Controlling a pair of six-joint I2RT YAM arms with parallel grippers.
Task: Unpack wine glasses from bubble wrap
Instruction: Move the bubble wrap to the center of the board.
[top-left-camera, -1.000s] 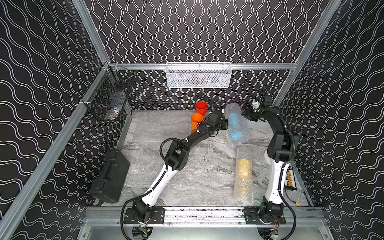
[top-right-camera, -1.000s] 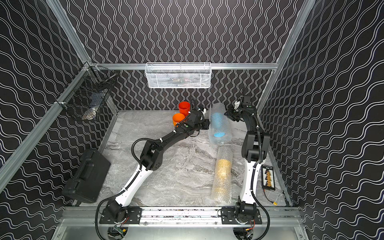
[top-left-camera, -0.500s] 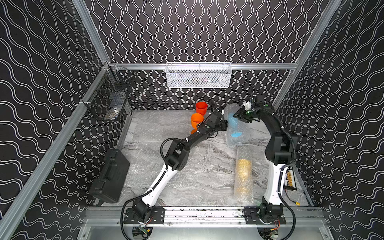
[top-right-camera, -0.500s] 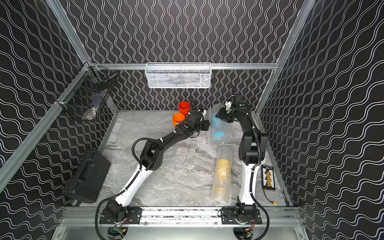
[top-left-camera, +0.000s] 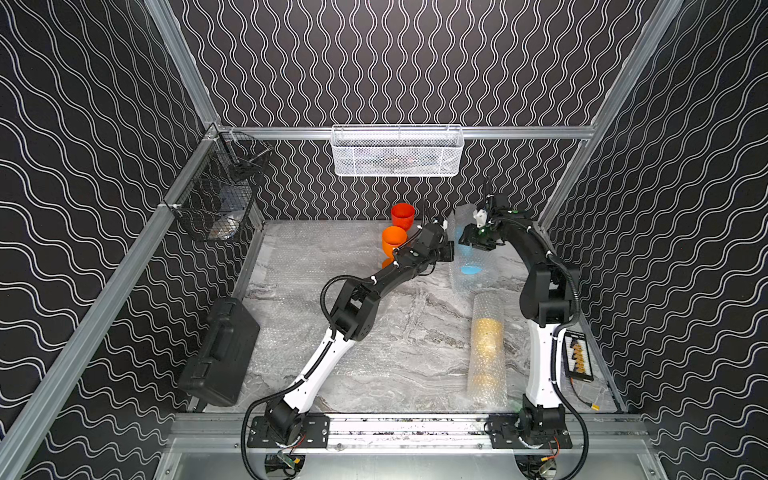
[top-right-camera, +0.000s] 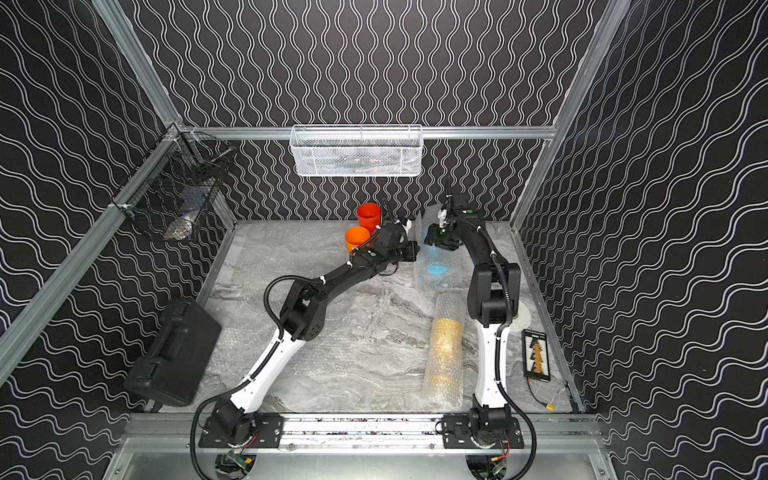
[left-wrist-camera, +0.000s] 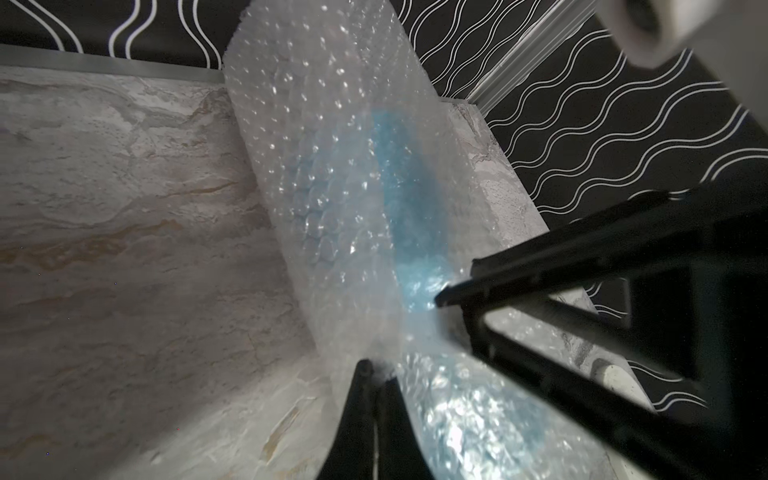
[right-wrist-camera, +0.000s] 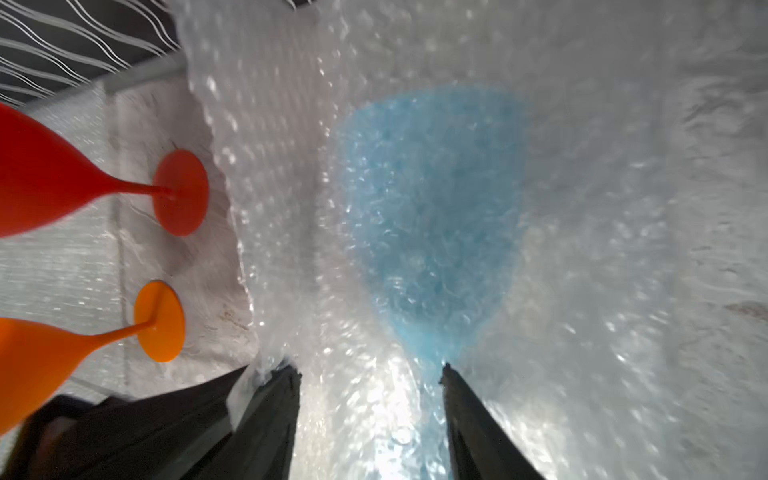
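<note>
Far right on the grey marbled table (top-left-camera: 395, 332) I see a clear, dimpled bubble wrap (left-wrist-camera: 324, 145) tube with the blue glass (right-wrist-camera: 432, 208) blurred inside. My left arm reaches far, its left gripper (left-wrist-camera: 368, 368) pinched shut on the wrap's edge. The right arm arches over, its right gripper (right-wrist-camera: 368, 370) parted over the wrapped stem. The wrapped yellow glass (top-left-camera: 486, 345) lies near right. The bare red glass (top-left-camera: 402, 215) and orange glass (top-left-camera: 394, 239) stand just left.
</note>
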